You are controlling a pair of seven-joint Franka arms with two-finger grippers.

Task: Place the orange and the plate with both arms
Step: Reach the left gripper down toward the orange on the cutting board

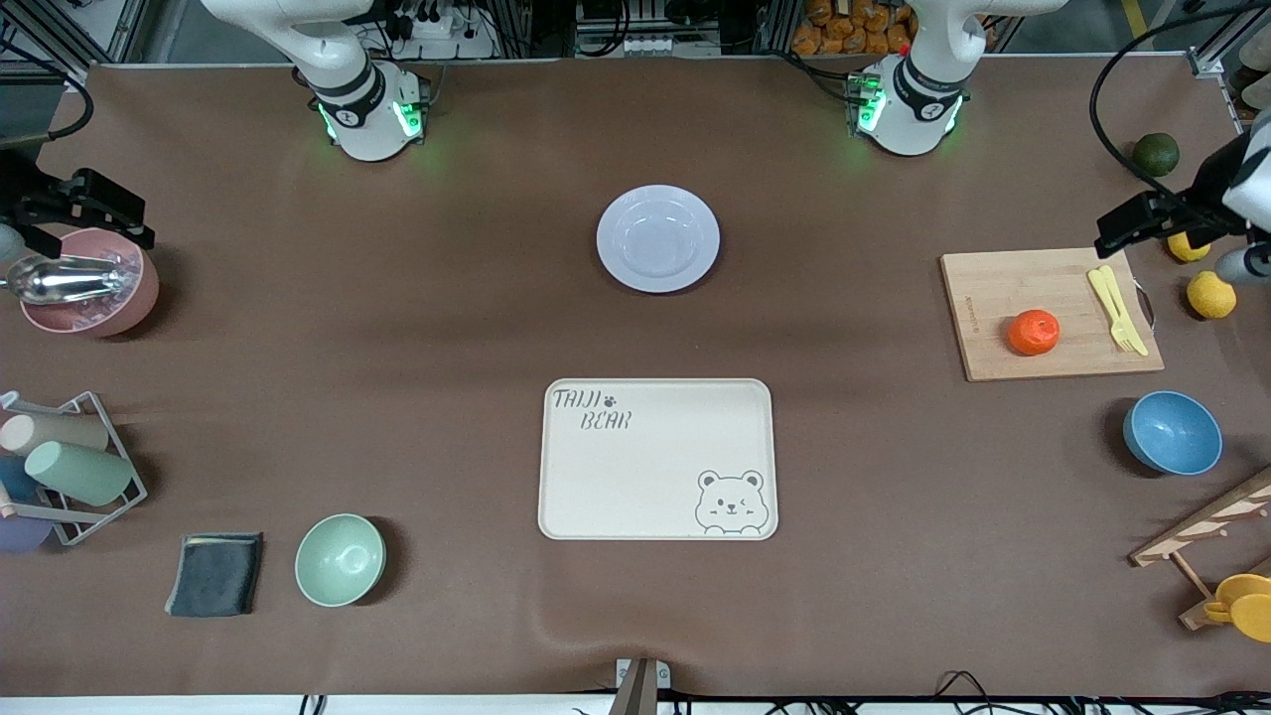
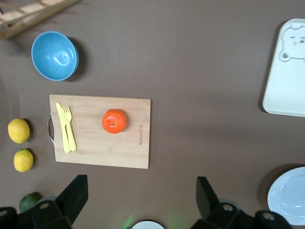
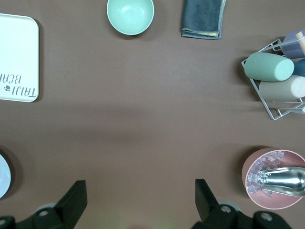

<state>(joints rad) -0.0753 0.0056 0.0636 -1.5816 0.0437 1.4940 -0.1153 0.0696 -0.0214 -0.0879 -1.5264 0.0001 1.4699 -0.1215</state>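
The orange rests on a wooden cutting board toward the left arm's end of the table; the left wrist view also shows the orange. The white plate lies mid-table between the two bases, farther from the front camera than the bear-print tray. My left gripper hangs open and empty over the board's corner by the lemons; in its wrist view the gripper is over bare table. My right gripper hangs open and empty over the pink bowl, and its wrist view shows the gripper.
A pink bowl with ice and a metal scoop, a wire rack of cups, a grey cloth and a pale green bowl fill the right arm's end. A blue bowl, two lemons, a green fruit and yellow cutlery sit near the board.
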